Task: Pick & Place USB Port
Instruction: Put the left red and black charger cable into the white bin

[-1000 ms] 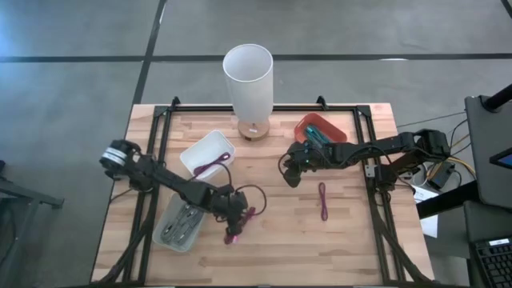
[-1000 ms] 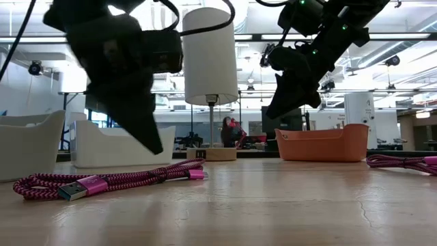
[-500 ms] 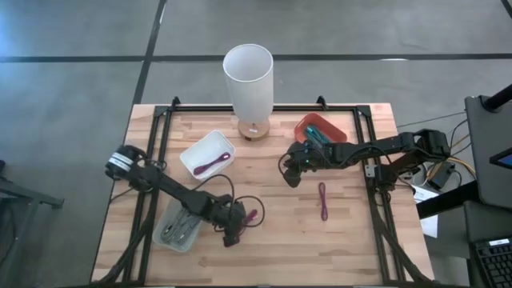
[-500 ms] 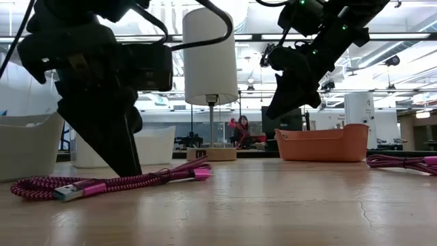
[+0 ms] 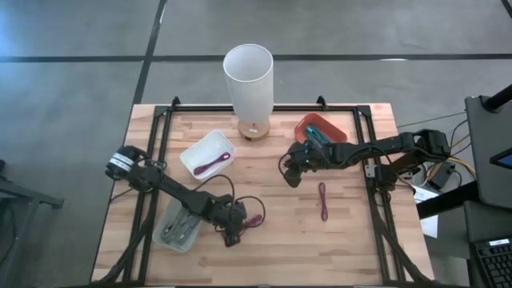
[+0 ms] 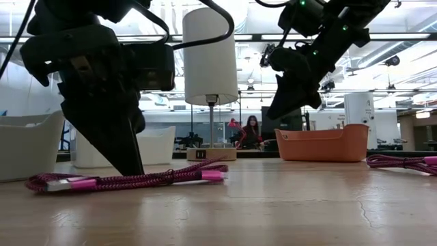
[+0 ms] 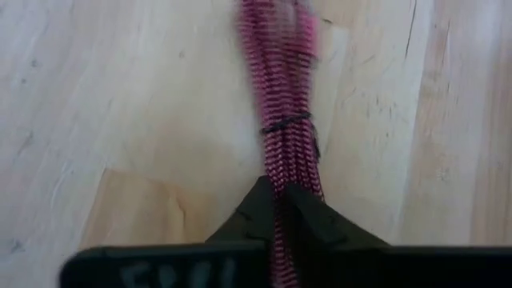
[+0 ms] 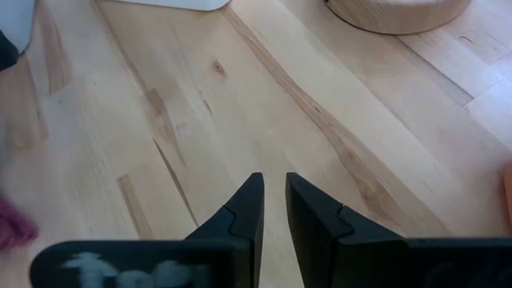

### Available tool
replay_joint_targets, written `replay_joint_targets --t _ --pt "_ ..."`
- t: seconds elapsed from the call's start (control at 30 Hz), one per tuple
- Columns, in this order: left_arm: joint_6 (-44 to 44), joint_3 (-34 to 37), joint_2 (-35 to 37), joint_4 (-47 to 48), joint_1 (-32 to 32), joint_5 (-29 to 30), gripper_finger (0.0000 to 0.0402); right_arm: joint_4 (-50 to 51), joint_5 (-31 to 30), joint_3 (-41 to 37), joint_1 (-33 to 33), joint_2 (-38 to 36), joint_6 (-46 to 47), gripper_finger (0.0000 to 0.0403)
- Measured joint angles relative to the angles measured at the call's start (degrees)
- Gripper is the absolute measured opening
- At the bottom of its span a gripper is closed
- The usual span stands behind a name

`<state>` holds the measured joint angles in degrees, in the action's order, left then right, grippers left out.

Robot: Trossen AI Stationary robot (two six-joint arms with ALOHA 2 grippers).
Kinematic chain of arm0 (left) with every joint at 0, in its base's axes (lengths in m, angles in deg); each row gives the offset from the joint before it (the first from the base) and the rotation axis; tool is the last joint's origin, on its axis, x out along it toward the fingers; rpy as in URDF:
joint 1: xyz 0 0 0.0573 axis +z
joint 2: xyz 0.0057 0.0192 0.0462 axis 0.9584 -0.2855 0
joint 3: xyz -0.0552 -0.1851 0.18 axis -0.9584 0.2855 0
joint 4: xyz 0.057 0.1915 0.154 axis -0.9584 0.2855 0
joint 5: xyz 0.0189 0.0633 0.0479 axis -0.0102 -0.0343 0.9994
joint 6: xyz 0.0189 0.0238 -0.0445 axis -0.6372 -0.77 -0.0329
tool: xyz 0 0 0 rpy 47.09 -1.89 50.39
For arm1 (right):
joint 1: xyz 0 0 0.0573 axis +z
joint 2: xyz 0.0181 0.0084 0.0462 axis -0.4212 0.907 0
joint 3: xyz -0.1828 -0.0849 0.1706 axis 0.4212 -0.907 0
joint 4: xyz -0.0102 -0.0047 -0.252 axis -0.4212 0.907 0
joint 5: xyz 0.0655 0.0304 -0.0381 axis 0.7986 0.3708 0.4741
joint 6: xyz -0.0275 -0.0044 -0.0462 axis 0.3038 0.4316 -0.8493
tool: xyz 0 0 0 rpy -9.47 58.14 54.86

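Both arms are dark, made of long thin black parts joined together. The left arm [image 5: 160, 182] has a round silver-grey end by the table edge and a black looped cable. Each gripper has two pointed black fingers [image 8: 244, 210]

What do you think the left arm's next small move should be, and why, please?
Probably a short, straight lift. The left hand is down at the table with its fingers closed around the bundled pink USB cable, which lies flat on the wood. Raising it would show whether the grip holds before carrying it to a bin. The right hand waits mid-table.
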<state>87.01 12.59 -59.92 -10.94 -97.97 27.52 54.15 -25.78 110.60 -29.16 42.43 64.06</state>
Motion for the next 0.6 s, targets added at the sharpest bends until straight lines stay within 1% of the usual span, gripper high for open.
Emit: replay_joint_targets --t 0.07,0.27,0.43,0.6 --pt "-0.13 0.00 0.00 0.00 0.02 0.59 0.0009 0.02 0.00 -0.09 0.00 0.00 0.00 0.0052" --pt "-0.12 0.16 1.52 0.31 0.36 3.06 0.0003 -0.01 0.00 -0.44 0.00 0.03 0.00 0.0052" --pt "-0.20 0.46 5.85 3.05 1.03 6.76 0.0001 0.03 0.00 -0.79 0.00 0.04 0.00 0.0052" --pt "-1.41 0.33 11.01 9.91 2.59 11.71 0.0001 -0.06 0.00 -0.89 0.00 0.04 0.00 0.0052"
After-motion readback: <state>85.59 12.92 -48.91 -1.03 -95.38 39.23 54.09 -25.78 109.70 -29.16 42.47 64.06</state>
